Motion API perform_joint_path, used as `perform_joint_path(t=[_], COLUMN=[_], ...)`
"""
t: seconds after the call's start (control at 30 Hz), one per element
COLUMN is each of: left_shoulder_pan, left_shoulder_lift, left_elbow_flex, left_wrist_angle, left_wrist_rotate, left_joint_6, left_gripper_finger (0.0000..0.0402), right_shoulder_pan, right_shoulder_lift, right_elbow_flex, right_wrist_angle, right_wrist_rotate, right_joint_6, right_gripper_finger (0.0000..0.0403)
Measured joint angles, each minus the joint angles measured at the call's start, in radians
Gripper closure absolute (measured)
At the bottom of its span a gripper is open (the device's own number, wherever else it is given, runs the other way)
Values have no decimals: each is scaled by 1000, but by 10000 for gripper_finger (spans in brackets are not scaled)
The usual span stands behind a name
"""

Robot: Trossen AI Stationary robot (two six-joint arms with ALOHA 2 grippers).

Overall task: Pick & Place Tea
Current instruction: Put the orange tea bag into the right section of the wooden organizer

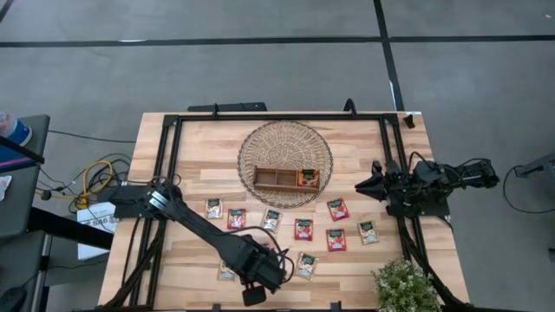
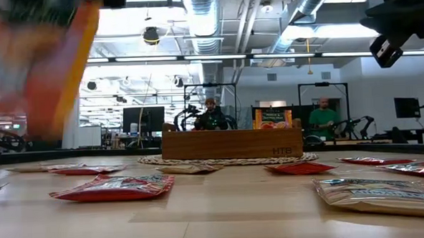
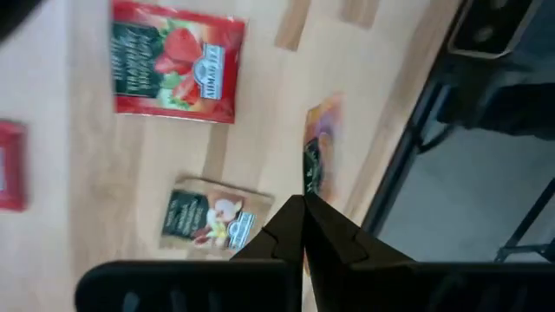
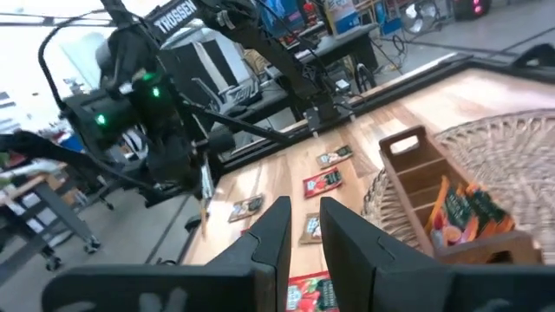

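Left gripper (image 3: 303,204), pinching an orange tea sachet (image 3: 319,143) edge-on near the table's front edge; tray (image 1: 276,178) lies toward the far edge.

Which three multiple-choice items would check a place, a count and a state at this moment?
1. Where does the wooden tray stand?
A. On the wicker basket
B. On bare table beside the plant
C. In the right arm's grip

2. How many of the tray's three compartments hold tea sachets?
A. None
B. One
C. All three

3. How do the left gripper's jaws stand?
A. Wide open over the basket
B. Shut on nothing
C. Shut on an orange sachet

Answers: 1 A, since the high view shows the tray inside the basket's rim. 2 B, since only one end compartment shows orange sachets and the other two show bare wood. 3 C, since the left wrist view shows the jaws together with the sachet edge-on between them, above the table's near edge.
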Motion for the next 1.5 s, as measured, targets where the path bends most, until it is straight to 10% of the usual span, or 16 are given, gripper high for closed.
perform_joint_path(t=[0.57, 1.5], left_shoulder_pan=[240, 505], left_shoulder_lift=[-4, -4], left_elbow_flex=[284, 284], left_wrist_angle=[-188, -130], left_wrist_rotate=[-137, -156], left_joint_6=[172, 655], left_gripper_finger=[401, 401], right_shoulder_pan=[0, -170], right_shoulder_lift=[144, 1033], right_elbow_flex=[1, 420], right_wrist_angle=[143, 282], right_wrist_rotate=[-124, -200], right_joint_6=[-15, -324], right_gripper_finger=[347, 293])
